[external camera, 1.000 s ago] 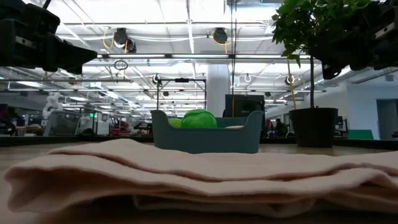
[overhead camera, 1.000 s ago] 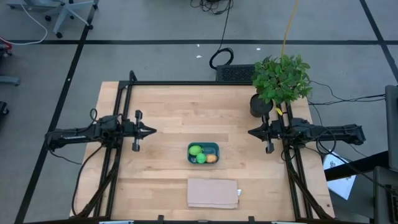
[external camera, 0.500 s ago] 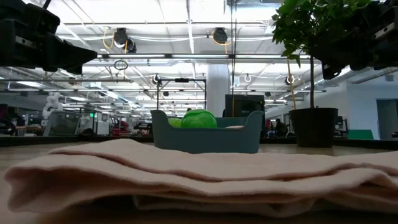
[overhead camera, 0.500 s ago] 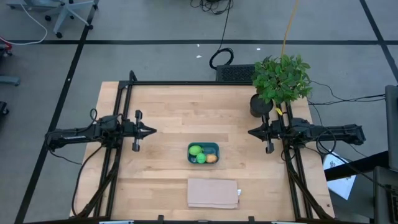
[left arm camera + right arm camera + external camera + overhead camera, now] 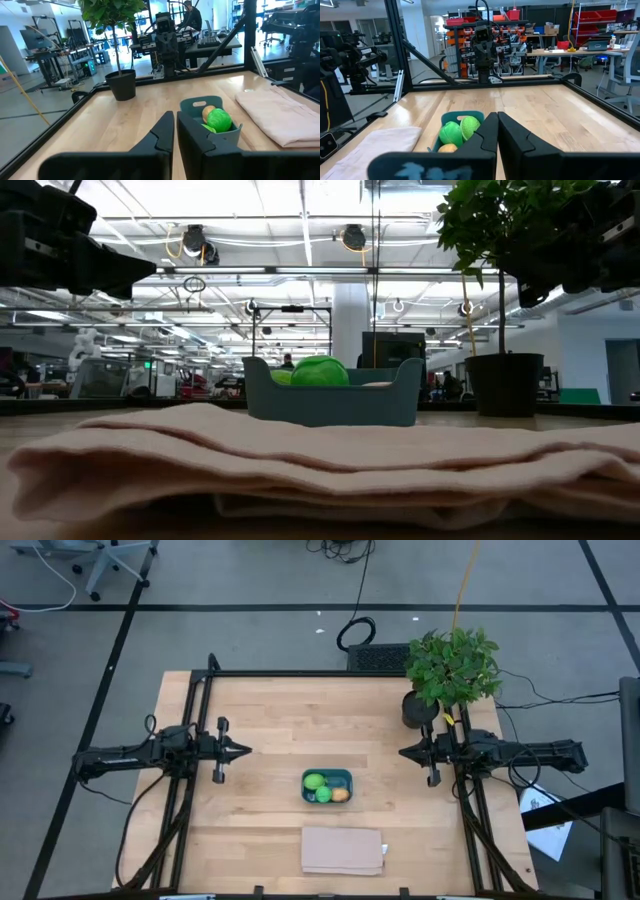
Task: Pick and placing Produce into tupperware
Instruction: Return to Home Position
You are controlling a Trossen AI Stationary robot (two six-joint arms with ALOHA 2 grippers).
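The teal tupperware (image 5: 327,786) stands on the table's middle, a little toward the near edge. Inside it lie the lime-green piece (image 5: 314,781), the bright green ball (image 5: 323,795) and the yellow-orange piece (image 5: 340,794). They also show in the right wrist view (image 5: 461,126) and the left wrist view (image 5: 218,120). My left gripper (image 5: 245,750) is shut and empty above the table's left part. My right gripper (image 5: 403,752) is shut and empty above the right part. Both are well apart from the tupperware.
A folded tan cloth (image 5: 342,850) lies near the front edge, just in front of the tupperware. A potted leafy plant (image 5: 450,670) stands at the far right corner, close to my right arm. A dark metal frame (image 5: 200,690) borders the table.
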